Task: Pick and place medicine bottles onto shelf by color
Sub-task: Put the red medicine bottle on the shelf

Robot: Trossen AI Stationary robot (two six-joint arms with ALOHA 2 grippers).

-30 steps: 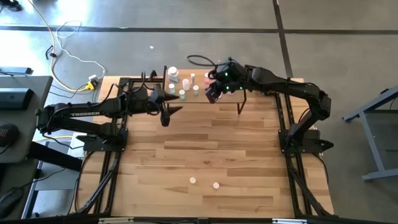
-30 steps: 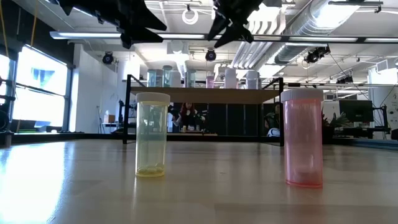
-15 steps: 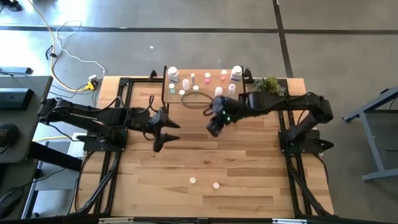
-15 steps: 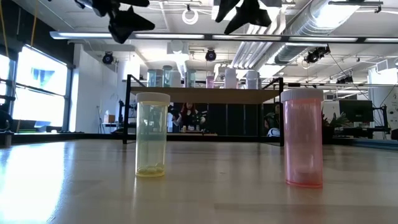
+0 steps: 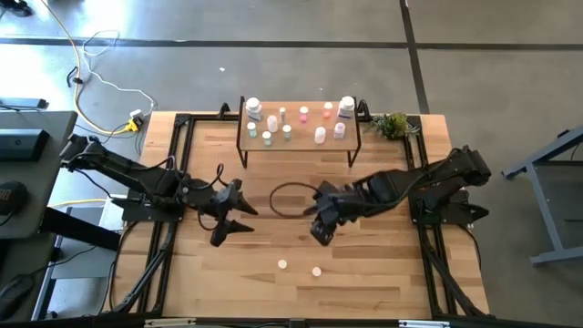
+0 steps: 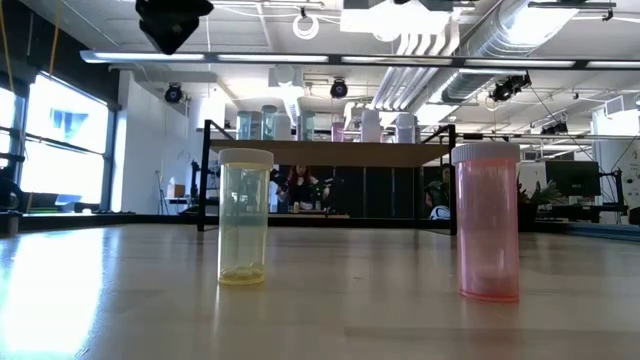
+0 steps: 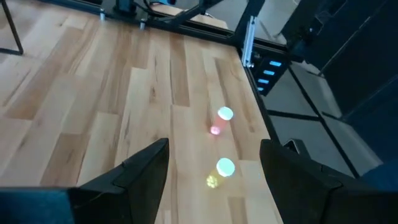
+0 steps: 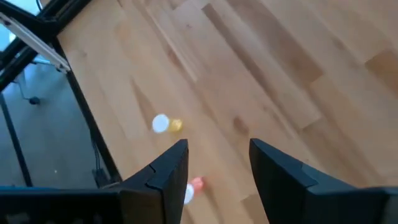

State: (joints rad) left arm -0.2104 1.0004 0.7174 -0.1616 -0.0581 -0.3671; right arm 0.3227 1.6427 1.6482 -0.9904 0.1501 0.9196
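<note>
A yellow bottle (image 6: 245, 217) and a pink bottle (image 6: 487, 222), both white-capped, stand upright on their bases near the table's front edge, seen from above as the yellow bottle (image 5: 282, 264) and the pink bottle (image 5: 316, 271). The shelf (image 5: 296, 146) stands at the far edge and carries several small bottles (image 5: 287, 123). My left gripper (image 5: 232, 223) hovers open over the table left of the two bottles. My right gripper (image 5: 321, 228) hovers open just beyond them. In the left wrist view the gripper (image 7: 214, 149) faces both bottles. In the right wrist view the gripper (image 8: 219, 146) looks down past the yellow bottle (image 8: 166, 124).
A green plant sprig (image 5: 392, 125) lies at the far right, beside the shelf. Black arm frames (image 5: 164, 255) run along the table's left and right sides. A black cable loop (image 5: 290, 196) hangs by the right arm. Bare wood lies between shelf and bottles.
Both grippers have swung away from the shelf toward the table's near edge, and both still hold nothing. The left has come from the shelf's left end and the right from the shelf's front. Both now hover over mid-table, closer to the two standing bottles, which have not moved.
</note>
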